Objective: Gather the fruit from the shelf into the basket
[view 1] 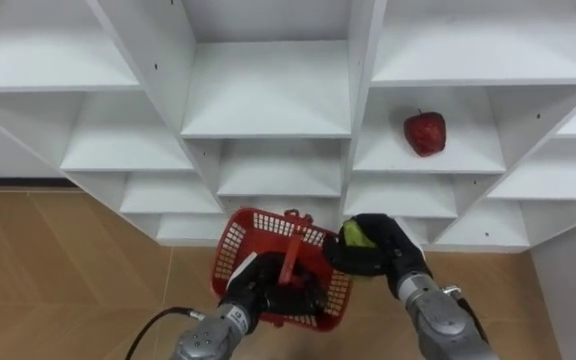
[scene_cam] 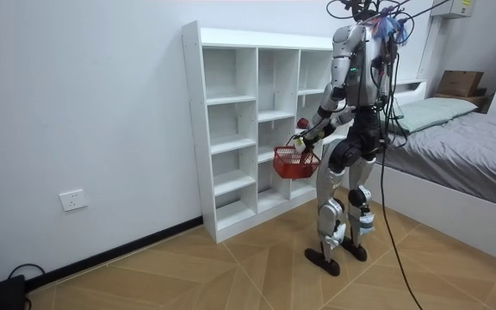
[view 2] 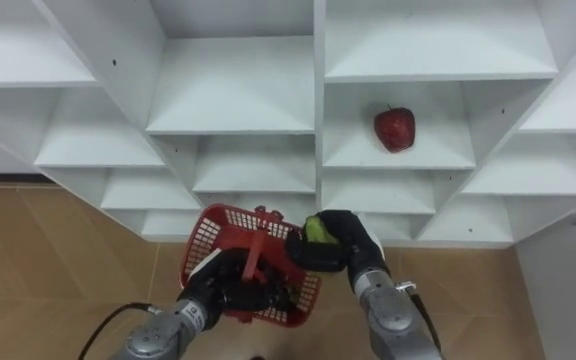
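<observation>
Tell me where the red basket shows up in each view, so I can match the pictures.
Left eye view: red basket bottom centre, handle in the left hand.
Right eye view: basket bottom, left of centre.
Room view: basket mid-picture, at the robot's waist.
Shared landmark: the white closet; also the green fruit in the right hand.

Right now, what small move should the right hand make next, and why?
Probably carry the right hand a little left over the red basket and let the green fruit drop: the hand grips the fruit at the basket's right rim, while the left hand holds the handle. The red apple sits on its shelf.
</observation>
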You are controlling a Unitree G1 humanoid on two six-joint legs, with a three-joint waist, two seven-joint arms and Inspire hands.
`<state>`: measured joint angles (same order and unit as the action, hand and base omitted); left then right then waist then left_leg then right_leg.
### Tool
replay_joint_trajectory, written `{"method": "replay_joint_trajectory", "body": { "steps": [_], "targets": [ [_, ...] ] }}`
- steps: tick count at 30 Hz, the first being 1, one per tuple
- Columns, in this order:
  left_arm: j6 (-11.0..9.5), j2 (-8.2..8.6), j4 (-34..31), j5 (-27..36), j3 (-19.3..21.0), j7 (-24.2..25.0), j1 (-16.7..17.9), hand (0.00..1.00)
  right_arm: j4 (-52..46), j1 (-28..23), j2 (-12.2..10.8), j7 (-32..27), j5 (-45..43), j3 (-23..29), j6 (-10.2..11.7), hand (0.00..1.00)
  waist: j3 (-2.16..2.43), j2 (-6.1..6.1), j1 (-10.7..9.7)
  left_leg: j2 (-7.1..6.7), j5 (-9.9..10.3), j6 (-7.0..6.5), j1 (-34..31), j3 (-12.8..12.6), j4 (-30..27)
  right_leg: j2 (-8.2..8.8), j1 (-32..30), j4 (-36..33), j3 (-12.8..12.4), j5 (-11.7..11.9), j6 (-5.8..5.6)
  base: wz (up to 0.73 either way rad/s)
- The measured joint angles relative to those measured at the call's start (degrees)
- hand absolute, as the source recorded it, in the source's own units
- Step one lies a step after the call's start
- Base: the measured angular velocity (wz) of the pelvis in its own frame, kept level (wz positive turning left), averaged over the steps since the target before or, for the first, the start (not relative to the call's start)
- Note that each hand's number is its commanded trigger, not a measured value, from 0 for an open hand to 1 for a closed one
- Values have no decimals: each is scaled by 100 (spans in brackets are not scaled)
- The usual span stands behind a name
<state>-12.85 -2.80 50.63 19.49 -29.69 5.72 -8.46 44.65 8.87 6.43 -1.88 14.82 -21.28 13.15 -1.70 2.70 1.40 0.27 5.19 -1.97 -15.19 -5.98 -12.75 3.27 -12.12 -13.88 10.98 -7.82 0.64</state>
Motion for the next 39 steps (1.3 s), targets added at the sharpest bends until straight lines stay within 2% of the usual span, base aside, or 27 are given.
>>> {"method": "replay_joint_trajectory", "body": {
  "steps": [16, 17, 18, 19, 22, 39],
  "targets": [
    [1, 27, 0, 27, -209, 132, 5, 100, 202, 188, -157, -59, 301, -11, -16, 100, 5, 25, 9, 2, 0, 0, 0, -3, 13, -8, 0, 11, -10, 0, 0, 0],
    [1, 31, -1, 27, -206, 132, 4, 100, 206, 199, -161, -58, 299, -10, -16, 67, 4, 26, 11, 2, 0, 0, -2, -2, 12, -8, -1, 11, -10, 0, 0, 0],
    [1, 31, -2, 27, -203, 132, 4, 100, 214, 207, -164, -57, 299, -9, -16, 26, 3, 27, 10, 2, 0, 0, -3, -2, 12, -8, -2, 12, -8, 0, 0, 0],
    [1, 36, -4, 27, -202, 132, 4, 100, 232, 220, -170, -58, 299, -8, -16, 0, 3, 27, 11, 2, 0, 0, -3, -2, 12, -9, -2, 14, -7, 0, 0, 0],
    [1, 66, -5, 27, -201, 132, 4, 100, 277, 232, -197, -64, 293, -11, -16, 0, 3, 27, 36, 3, 0, 0, -10, -1, 12, -11, -7, 23, -3, 0, 0, 0],
    [3, 11, -4, 39, -70, 125, -5, 100, 468, 360, -207, -44, 293, -128, -19, 0, -2, 18, 46, 12, 1, 1, -19, -7, 13, -18, -12, 32, -2, 1, 2, 0]
  ]
}}
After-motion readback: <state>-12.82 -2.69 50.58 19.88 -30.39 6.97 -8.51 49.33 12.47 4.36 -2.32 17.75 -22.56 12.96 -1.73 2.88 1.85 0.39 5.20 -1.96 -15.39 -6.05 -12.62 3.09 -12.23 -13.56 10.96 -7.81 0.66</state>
